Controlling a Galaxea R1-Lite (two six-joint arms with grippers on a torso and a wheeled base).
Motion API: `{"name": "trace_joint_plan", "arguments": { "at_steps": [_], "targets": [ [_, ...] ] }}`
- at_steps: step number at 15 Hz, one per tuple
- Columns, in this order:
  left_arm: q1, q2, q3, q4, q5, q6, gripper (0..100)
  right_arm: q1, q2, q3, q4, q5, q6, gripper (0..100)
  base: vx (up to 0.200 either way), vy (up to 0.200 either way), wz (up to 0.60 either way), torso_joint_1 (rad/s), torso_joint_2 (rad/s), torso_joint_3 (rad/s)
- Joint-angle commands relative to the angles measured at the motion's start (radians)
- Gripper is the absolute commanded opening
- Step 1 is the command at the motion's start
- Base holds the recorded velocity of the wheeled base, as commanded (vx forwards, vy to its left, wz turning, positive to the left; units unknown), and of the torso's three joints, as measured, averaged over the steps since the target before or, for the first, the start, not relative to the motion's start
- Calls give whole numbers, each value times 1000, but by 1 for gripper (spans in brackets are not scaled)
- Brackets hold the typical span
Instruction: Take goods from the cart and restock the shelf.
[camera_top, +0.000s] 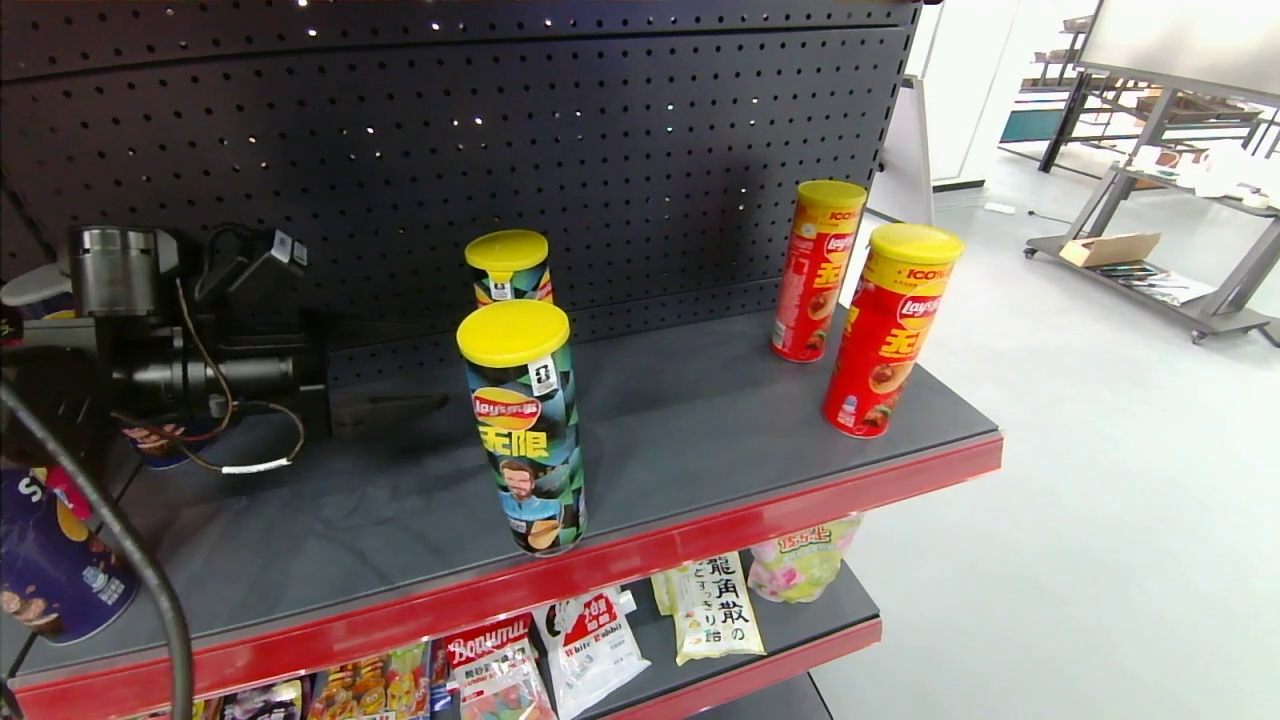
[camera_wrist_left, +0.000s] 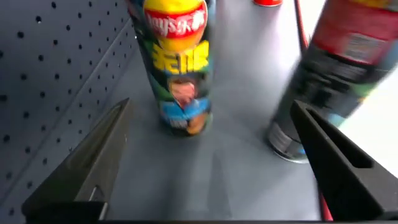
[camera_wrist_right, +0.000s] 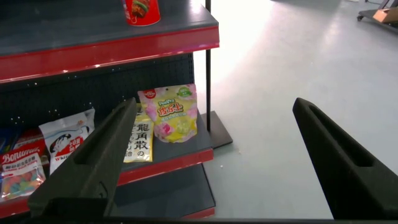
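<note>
Top shelf, grey with a red front edge, backed by a black pegboard. Four chip cans with yellow lids stand upright on it. The front can, blue-green, stands close to the red edge. The rear can, of the same pattern, stands behind it near the pegboard, the two apart. Two red cans stand well to the right near the shelf's end, one toward the pegboard and the other nearer the edge. A purple can stands at the shelf's far left by the front edge. The left gripper is low over the left part of the shelf, pointing along it toward the blue-green cans. Its fingers are spread wide and grip nothing. In the left wrist view the rear can shows ahead beside the pegboard, and the front can is blurred, closer and toward the red edge. The right gripper is out in front of the shelves, facing their right end, its fingers likewise spread wide with nothing held. Bags of snacks lie along the lower shelf, a pink-and-yellow one at its right end. A wheeled rack stands on the floor far to the right.
</note>
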Motion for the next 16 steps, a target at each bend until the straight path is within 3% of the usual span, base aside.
{"name": "trace_joint_plan", "arguments": {
  "at_steps": [1,4,5,7,8,9,10,12,13,15,16],
  "targets": [
    [5,-111,80,4,0,-11,100,0,1,1,0,0,0,100,0,0,0,0,0,0],
    [14,-240,158,59,0,-17,100,0,1,-1,0,0,0,100,0,0,0,0,0,0],
    [25,-312,186,94,0,-32,100,0,1,1,0,-1,0,100,0,0,0,0,0,0],
    [29,-444,237,142,-1,-86,100,0,1,1,0,0,0,100,0,0,0,0,0,0],
    [62,-548,260,145,11,-129,100,0,1,1,0,0,0,100,0,0,0,0,0,0],
    [82,-649,284,147,72,-147,100,0,1,1,0,0,0,100,0,0,0,0,0,0],
    [86,-752,306,150,198,-173,100,0,1,1,0,0,0,100,0,0,0,0,0,0],
    [32,-965,324,216,424,-322,100,0,1,1,0,0,0,100,0,0,0,0,0,0],
    [3,-1051,324,285,494,-386,100,0,1,1,0,0,0,100,0,0,0,0,0,0],
    [-1,-1205,306,441,658,-478,100,0,1,1,0,0,0,100,0,0,0,0,0,0],
    [3,-1245,295,490,773,-531,100,0,1,-1,0,0,0,100,0,0,0,0,0,0]
  ]
}}
